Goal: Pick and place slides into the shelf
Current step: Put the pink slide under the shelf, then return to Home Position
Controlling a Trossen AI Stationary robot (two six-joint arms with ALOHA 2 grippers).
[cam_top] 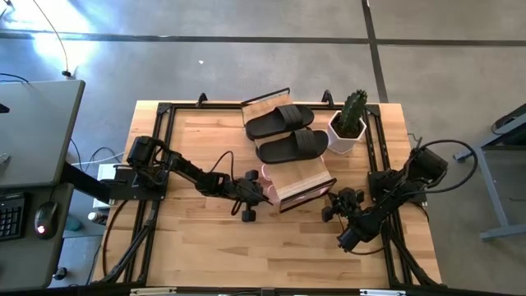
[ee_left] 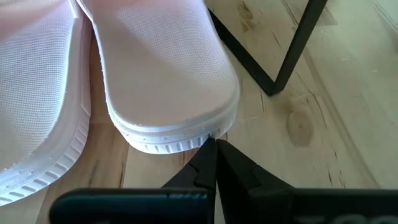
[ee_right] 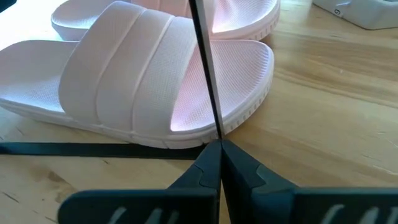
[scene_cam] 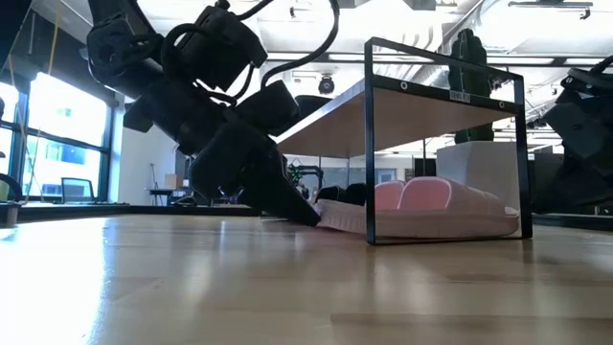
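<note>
Pink slides (ee_right: 155,74) sit under shelf (cam_top: 296,177), mostly hidden; left gripper (ee_left: 216,163) & right gripper (ee_right: 219,163) low beside shelf, fingers pressed together.

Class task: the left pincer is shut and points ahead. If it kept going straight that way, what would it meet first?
Most likely the heel rim of a pale pink slide, right ahead of the shut left pincer. The shelf leg stands off to one side. Whether the tips already touch the sole cannot be told.

A black pair of slides (cam_top: 283,131) lies side by side on the slanted wooden shelf's (cam_top: 300,177) top board; the pink pair (ee_right: 149,68) sits flat under it.
</note>
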